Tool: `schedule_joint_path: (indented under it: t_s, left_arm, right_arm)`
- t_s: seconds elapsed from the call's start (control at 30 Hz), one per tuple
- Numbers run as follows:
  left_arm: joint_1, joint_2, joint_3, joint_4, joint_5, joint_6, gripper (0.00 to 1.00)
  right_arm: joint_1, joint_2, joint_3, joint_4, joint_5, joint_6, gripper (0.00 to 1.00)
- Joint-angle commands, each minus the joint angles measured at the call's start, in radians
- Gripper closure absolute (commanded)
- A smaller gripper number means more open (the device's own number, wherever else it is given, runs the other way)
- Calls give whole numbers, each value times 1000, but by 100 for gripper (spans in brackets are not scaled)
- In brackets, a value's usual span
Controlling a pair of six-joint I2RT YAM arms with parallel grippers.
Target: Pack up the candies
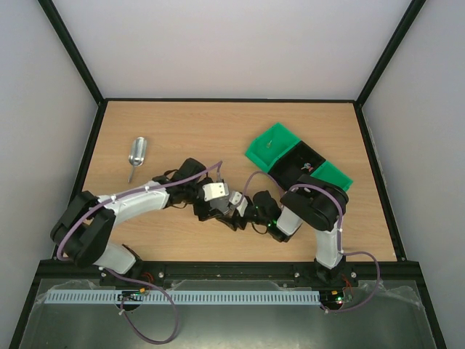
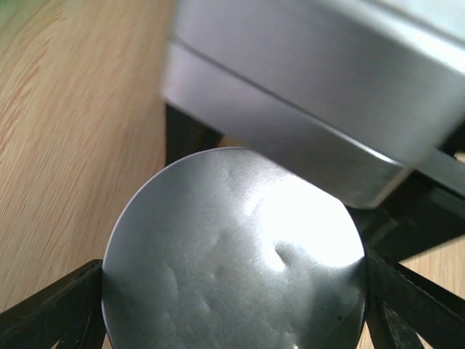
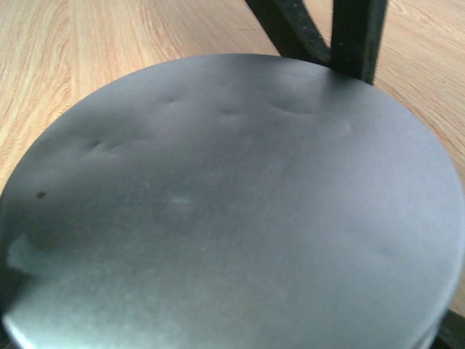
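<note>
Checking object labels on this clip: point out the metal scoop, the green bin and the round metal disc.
metal scoop (image 1: 137, 150), top view, on its bowl.
green bin (image 1: 259, 153), top view, on its left wall.
round metal disc (image 2: 232, 269), left wrist view, on its flat face.

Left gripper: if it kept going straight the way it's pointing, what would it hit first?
The round metal disc, which sits right at the left gripper, between its fingers. Beyond it is a silver block, though depth is unclear.
</note>
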Motion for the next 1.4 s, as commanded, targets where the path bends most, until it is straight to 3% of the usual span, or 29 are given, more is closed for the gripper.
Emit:
schedule_joint_path:
  t_s: [0.0, 0.1, 0.17, 0.3, 0.5, 0.8, 1.17, 1.37]
  left_arm:
    - [23, 45, 49, -238, 139, 478, 18]
    - [35, 100, 109, -359, 162, 653, 11]
    - [53, 119, 144, -361, 161, 637, 6]
    - [75, 96, 164, -269, 165, 336, 0]
    - [22, -80, 3, -19, 60, -110, 0]
    - [-33, -1, 2, 82, -114, -374, 0]
    - [-59, 33, -6, 104, -199, -385, 1]
    - [-49, 30, -9, 70, -132, -238, 15]
  right_arm:
    - [4, -13, -27, 38, -80, -11, 51]
    - [4, -17, -34, 45, -95, -11, 52]
    - [4, -16, -34, 43, -86, -3, 52]
    - [4, -13, -22, 31, -42, 19, 53]
    - [6, 6, -5, 28, 14, 38, 53]
    - [7, 9, 2, 26, 61, 42, 53]
    - [8, 9, 3, 26, 69, 40, 53]
    - [8, 2, -7, 30, 40, 20, 53]
